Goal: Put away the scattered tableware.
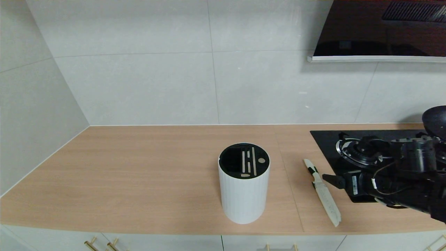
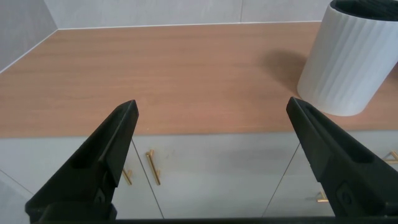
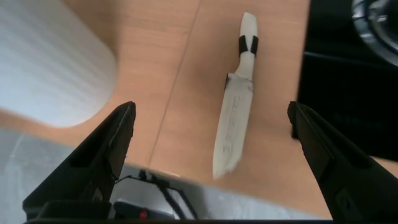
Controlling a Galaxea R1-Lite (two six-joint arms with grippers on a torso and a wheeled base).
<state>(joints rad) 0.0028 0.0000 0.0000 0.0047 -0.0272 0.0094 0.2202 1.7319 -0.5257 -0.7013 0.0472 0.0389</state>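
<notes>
A knife [image 1: 322, 191] with a white handle and a black band lies on the wooden counter [image 1: 139, 174], blade toward the front edge. It sits right of a white ribbed knife holder [image 1: 244, 183] with a black slotted top. My right gripper [image 1: 332, 180] hovers just right of the knife, over the stove's corner. In the right wrist view it [image 3: 211, 109] is open, and the knife [image 3: 236, 112] lies below between the fingers, untouched. My left gripper [image 2: 211, 106] is open and holds nothing. It hangs before the counter's front edge, with the holder [image 2: 348, 59] off to one side.
A black cooktop [image 1: 327, 139] with a burner [image 1: 355, 150] sits at the counter's right end, with a dark pan [image 1: 435, 120] at the picture's edge. A range hood [image 1: 379, 31] hangs above. White cabinet fronts with brass handles [image 2: 152, 168] run below the counter.
</notes>
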